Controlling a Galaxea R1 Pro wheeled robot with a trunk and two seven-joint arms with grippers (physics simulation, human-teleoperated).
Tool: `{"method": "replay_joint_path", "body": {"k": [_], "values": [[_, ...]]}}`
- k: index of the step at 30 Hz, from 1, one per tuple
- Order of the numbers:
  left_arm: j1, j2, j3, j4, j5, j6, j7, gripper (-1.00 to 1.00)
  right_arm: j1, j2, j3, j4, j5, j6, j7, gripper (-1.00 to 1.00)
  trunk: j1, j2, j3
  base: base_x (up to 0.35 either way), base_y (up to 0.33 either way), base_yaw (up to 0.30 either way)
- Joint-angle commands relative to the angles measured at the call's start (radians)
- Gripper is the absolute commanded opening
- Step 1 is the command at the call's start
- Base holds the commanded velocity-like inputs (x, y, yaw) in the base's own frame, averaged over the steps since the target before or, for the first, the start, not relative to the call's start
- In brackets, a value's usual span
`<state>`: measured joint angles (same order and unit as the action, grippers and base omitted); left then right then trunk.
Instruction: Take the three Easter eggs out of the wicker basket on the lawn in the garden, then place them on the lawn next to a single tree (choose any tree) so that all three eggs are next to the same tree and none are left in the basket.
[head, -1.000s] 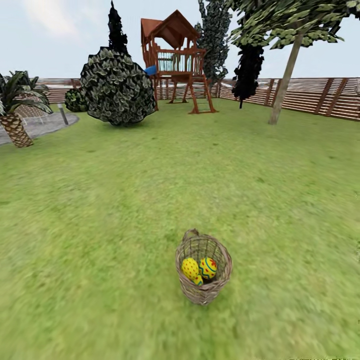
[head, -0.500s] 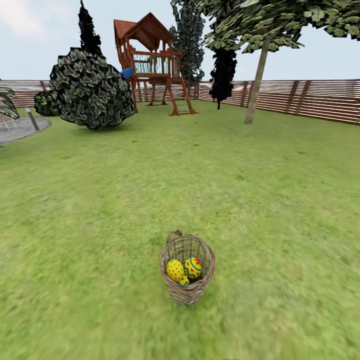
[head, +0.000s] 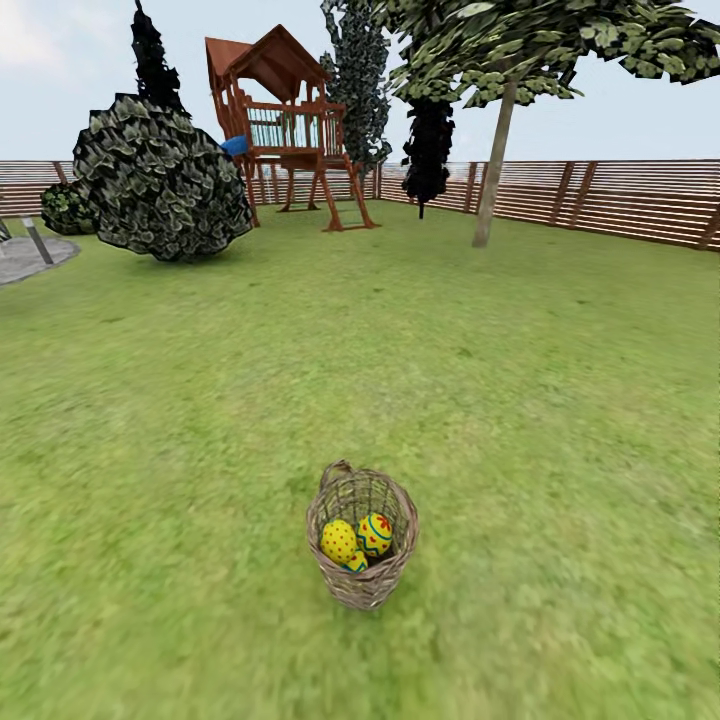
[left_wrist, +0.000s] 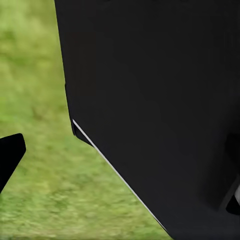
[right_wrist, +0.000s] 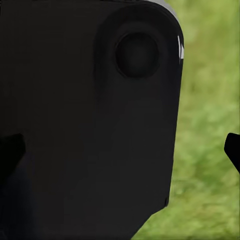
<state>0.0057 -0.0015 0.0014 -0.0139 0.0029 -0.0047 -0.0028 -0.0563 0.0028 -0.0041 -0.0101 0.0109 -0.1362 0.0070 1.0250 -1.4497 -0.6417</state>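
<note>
Honestly, you can't tell if your pincers are spread or pressed together; dark robot parts block both wrist views. The wicker basket (head: 362, 548) sits on the lawn (head: 200, 420) just ahead, Easter eggs (head: 355, 540) inside. The tree (head: 494, 165) stands far off, so nothing is done yet.

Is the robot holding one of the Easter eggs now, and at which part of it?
No egg is held. The Easter eggs lie inside the wicker basket on the lawn, with no gripper near them.
</note>
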Motion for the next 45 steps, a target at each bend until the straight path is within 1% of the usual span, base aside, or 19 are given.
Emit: {"method": "replay_joint_path", "body": {"k": [1, 6, 17, 28, 45], "values": [[0.000, 0.000, 0.000, -0.001, 0.000, -0.001, 0.000, 1.00, 0.000, 0.000, -0.001, 0.001, 0.001, -0.003, 0.001, 1.00, 0.000, 0.000, -0.001, 0.000, 0.000, -0.002], [0.000, 0.000, 0.000, -0.001, 0.000, -0.001, 0.000, 1.00, 0.000, 0.000, -0.001, 0.001, 0.003, -0.003, 0.001, 1.00, 0.000, 0.000, -0.001, 0.000, 0.060, -0.001], [0.000, -0.001, 0.000, -0.001, 0.000, -0.001, 0.000, 1.00, 0.000, 0.000, -0.001, 0.001, 0.004, -0.003, 0.001, 1.00, 0.000, 0.000, -0.001, 0.000, 0.257, -0.027], [0.001, -0.002, 0.000, -0.001, 0.000, -0.001, 0.000, 1.00, 0.000, 0.000, -0.002, 0.001, 0.004, -0.003, 0.001, 1.00, 0.000, 0.000, -0.001, 0.032, 0.273, -0.271], [0.001, -0.002, 0.000, -0.001, 0.000, -0.001, 0.000, 1.00, 0.000, 0.000, -0.002, 0.001, 0.004, -0.003, 0.001, 1.00, 0.000, 0.000, -0.001, 0.235, 0.208, -0.285]]}}
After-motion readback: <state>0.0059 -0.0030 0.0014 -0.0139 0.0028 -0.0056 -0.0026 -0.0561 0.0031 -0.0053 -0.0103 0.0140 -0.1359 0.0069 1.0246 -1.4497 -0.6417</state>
